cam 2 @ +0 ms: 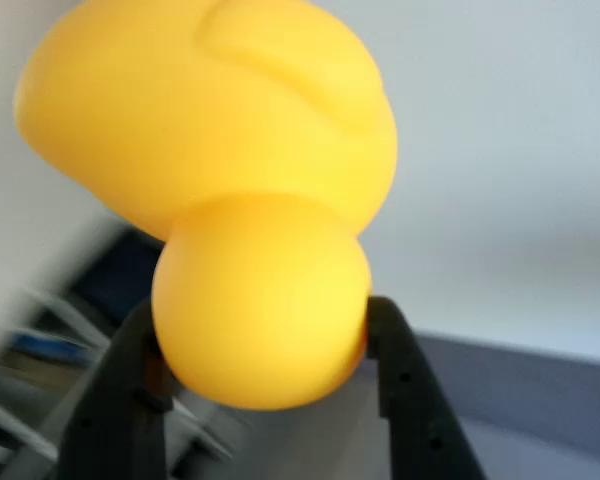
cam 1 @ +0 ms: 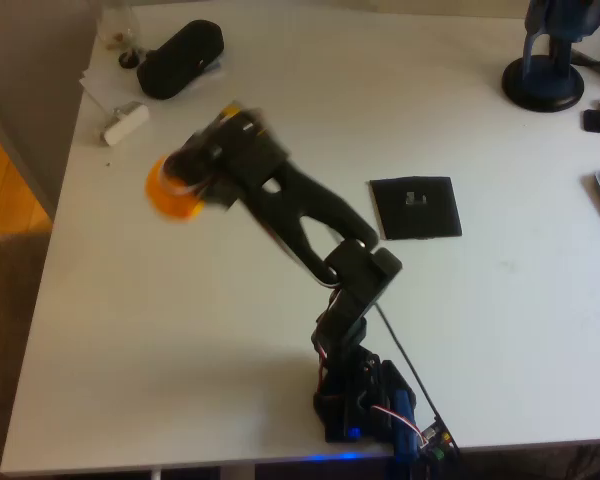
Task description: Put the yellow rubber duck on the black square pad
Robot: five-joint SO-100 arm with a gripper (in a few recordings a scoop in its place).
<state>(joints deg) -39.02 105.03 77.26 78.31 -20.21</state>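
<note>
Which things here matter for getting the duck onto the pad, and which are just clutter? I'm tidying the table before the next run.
Belong to the job:
yellow rubber duck, gripped by its head between the jaws of the gripper
black square pad, bare on the table

Just lying about:
black oblong case
small white block
blue stand at the far edge

My white table (cam 1: 230,330) carries the black square pad (cam 1: 415,207). A black oblong case (cam 1: 181,58) and a blue stand (cam 1: 545,75) sit on it too.
</note>
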